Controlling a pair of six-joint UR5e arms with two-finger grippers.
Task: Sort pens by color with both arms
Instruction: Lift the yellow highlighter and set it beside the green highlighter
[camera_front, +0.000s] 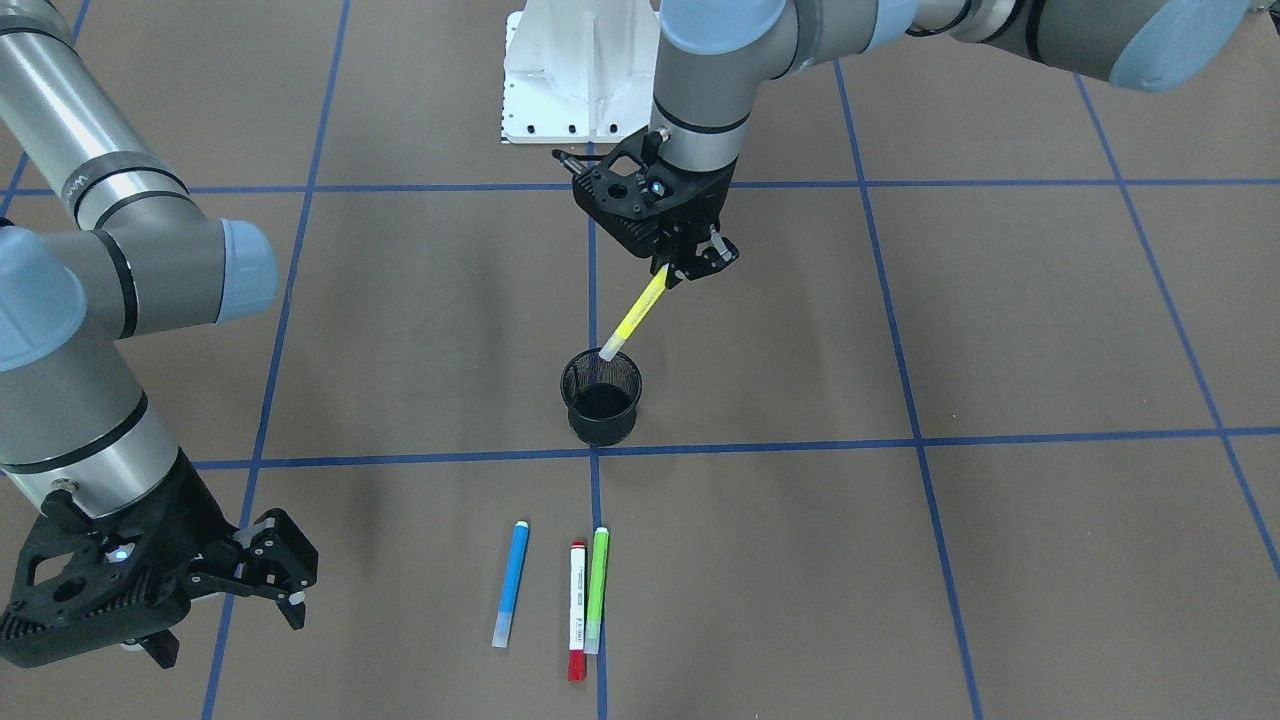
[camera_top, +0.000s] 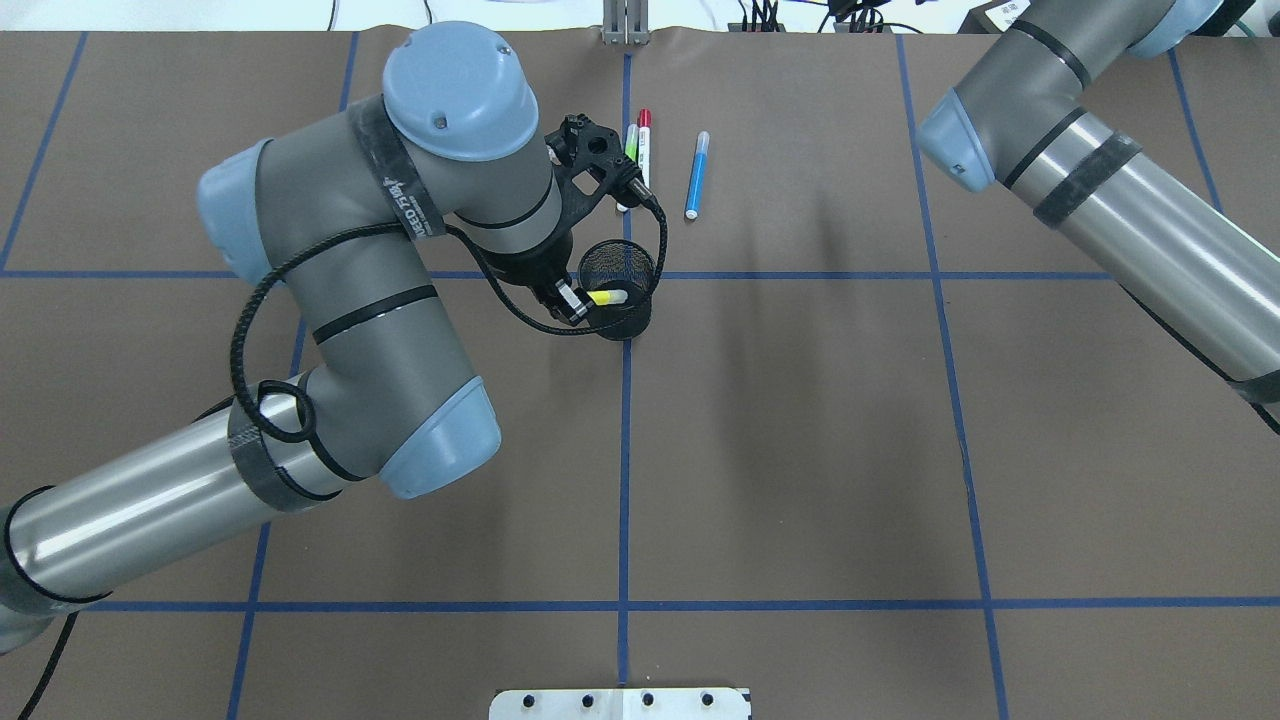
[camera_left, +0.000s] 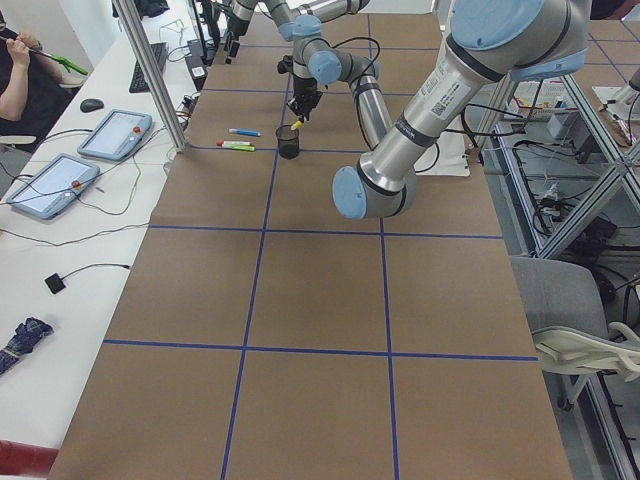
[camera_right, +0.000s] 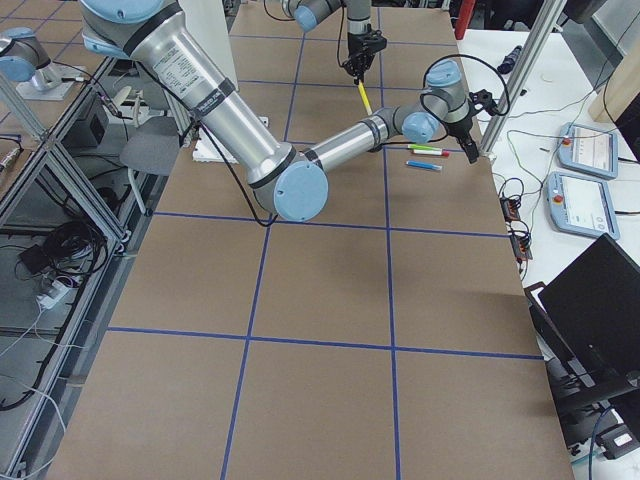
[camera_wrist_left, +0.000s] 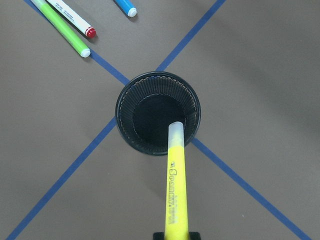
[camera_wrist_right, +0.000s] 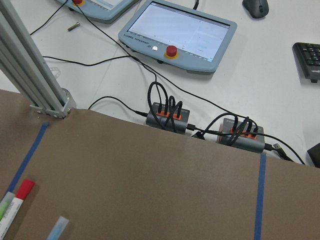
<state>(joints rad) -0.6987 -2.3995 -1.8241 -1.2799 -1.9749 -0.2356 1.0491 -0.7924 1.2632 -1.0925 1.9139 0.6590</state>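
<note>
Step in hand: the left arm is lifting the yellow pen (camera_front: 633, 318) out of the black mesh cup (camera_front: 600, 428); I am judging this as the pick-up stage for this one pen.
Left gripper (camera_front: 672, 272): it is pinching the yellow pen by its upper end, with the jaws closed on the barrel, and is hanging above the cup on the cup's robot side.
Yellow pen: it is tilting down and away from the robot. Its pale tip is sitting at the cup's rim in the front view and is lying over the dark opening in the left wrist view.
Right gripper (camera_front: 228, 628): it is hovering over the table's far right part, its jaws are spreading wide and it is holding nothing.
Pens laid out: the blue pen (camera_front: 511, 582), the white pen with red ends (camera_front: 577, 610) and the green pen (camera_front: 596, 588) are lying on the table (camera_front: 1000, 320) beyond the cup, on the side far from the robot. The green and white ones are lying side by side, seemingly touching, and the blue one is lying apart, towards the right arm.
Next move: the tip is probably needing to go clear of the rim before the pen is laid on the table with the others, or the tilted pen may be catching the edge.
After that: no pens are remaining in the cup, and the right arm is sitting nearest the blue one.
</note>
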